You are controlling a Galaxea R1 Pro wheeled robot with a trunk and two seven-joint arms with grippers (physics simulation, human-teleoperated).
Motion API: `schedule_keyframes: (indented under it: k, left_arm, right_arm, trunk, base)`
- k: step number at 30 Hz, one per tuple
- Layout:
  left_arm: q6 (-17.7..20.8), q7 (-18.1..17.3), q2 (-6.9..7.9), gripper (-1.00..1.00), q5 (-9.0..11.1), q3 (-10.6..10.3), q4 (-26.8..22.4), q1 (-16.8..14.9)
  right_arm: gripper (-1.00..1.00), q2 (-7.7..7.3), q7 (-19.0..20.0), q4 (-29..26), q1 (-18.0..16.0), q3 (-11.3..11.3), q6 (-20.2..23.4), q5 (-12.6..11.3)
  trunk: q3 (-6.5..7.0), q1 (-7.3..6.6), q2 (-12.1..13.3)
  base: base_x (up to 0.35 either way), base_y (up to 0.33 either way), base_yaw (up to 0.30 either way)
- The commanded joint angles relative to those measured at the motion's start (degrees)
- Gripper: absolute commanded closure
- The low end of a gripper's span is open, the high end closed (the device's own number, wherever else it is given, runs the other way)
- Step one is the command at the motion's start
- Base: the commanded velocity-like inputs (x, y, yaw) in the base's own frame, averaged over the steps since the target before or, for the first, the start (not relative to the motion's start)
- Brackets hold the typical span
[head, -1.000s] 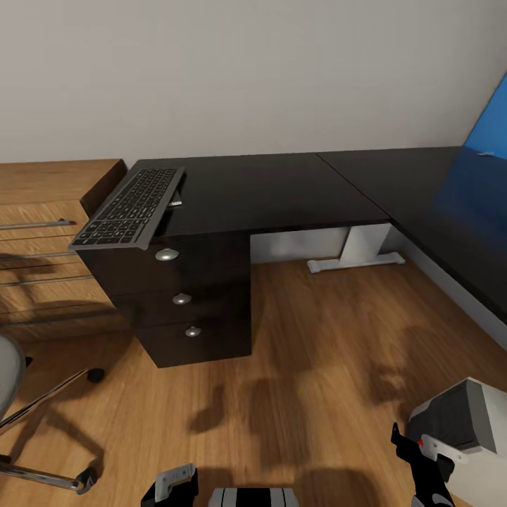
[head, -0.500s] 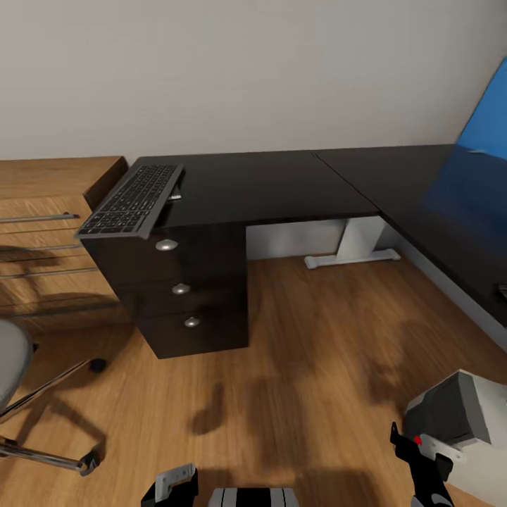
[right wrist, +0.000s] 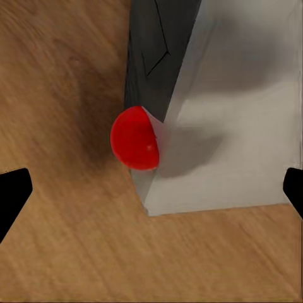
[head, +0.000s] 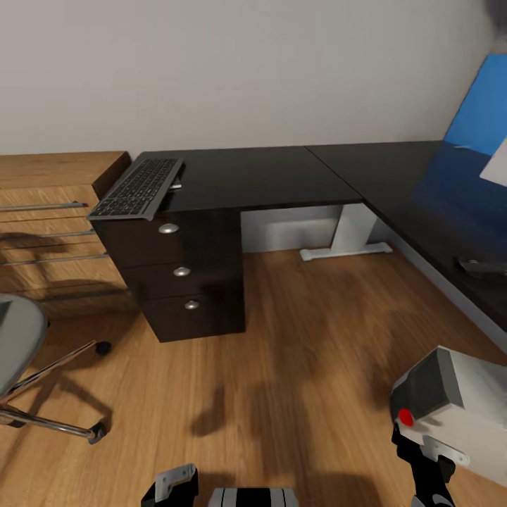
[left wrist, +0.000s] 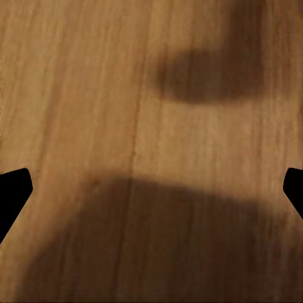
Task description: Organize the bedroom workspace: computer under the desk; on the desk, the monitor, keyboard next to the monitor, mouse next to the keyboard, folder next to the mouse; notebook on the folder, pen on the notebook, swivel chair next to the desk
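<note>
Black desk [head: 267, 179] surface runs in an L along the grey-white wall and down the right side of the head view, with a blue back panel [head: 479, 116] at its far right. The keyboard [head: 137, 188] lies on the desk's left end, tilted, one short end overhanging the front edge above the dark drawers [head: 184, 271] with round silver knobs. A small dark object [head: 482, 267] rests on the right-hand wing of the desk; its identity cannot be told. A light wood cabinet [head: 49, 211] with bar handles stands just beside the desk's left end. The swivel chair [head: 21, 352] shows at the left edge, grey seat and silver wheeled base on the wood floor [head: 303, 352].

A grey-and-white box with a red dot [head: 451, 405] stands on the floor at lower right, near the right gripper [right wrist: 151, 189]. In the right wrist view the fingertips [right wrist: 12, 189] are spread wide, apart from the box. The left gripper [left wrist: 151, 189] likewise has its jaws spread over bare floor, holding nothing.
</note>
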Motion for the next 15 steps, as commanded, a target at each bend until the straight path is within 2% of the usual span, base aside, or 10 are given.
schedule_keyframes:
  k: [1, 15]
  left_arm:
    - [-0.25, 0.38, 0.05, -1.00, 0.54, -0.33, 0.02, -0.03]
    - [-0.25, 0.34, 0.05, -1.00, 0.54, -0.33, 0.02, -0.03]
  right_arm:
    - [-1.00, 0.01, -0.08, 0.02, -0.02, -0.26, -0.12, 0.25]
    - [-1.00, 0.01, -0.08, 0.02, -0.02, -0.20, -0.19, 0.32]
  trunk:
    - [-0.04, -0.02, -0.02]
    - [-0.04, -0.02, -0.02]
  base:
    - [-0.088, -0.007, 0.000]
    - [-0.024, -0.002, 0.000]
